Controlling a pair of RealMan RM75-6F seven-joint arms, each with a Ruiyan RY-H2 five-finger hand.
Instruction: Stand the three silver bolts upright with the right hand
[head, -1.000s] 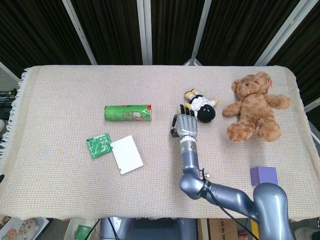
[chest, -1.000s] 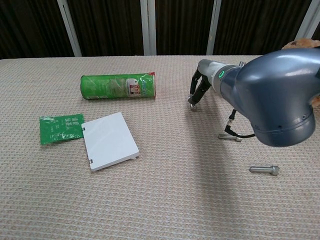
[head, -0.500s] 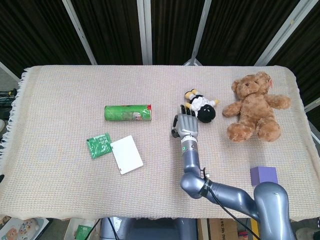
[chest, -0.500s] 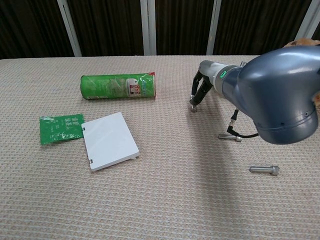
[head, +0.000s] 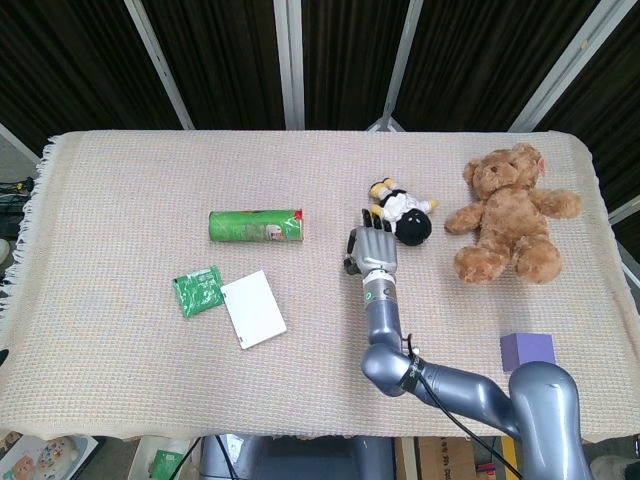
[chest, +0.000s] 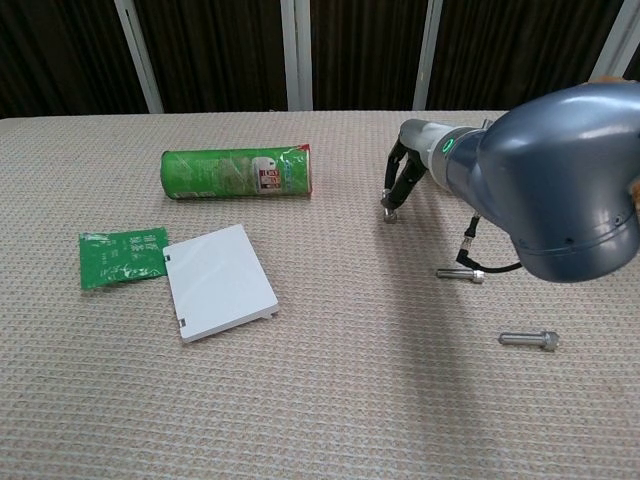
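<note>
In the chest view my right hand points its fingers down at the cloth and pinches a silver bolt, which stands nearly upright with its lower end on the table. Nearer the front, a second silver bolt lies flat beside the arm's cable. A third bolt also lies flat at the front right. From the head camera, the right hand appears from above just below the small plush toy, and the arm hides the bolts. The left hand shows in neither view.
A green can lies on its side left of the hand. A green packet and a white card lie at the front left. A small plush toy, a brown teddy bear and a purple block are on the right.
The right hand has shifted slightly to the right with the bolt in its fingertips. The two lying bolts have not moved.
</note>
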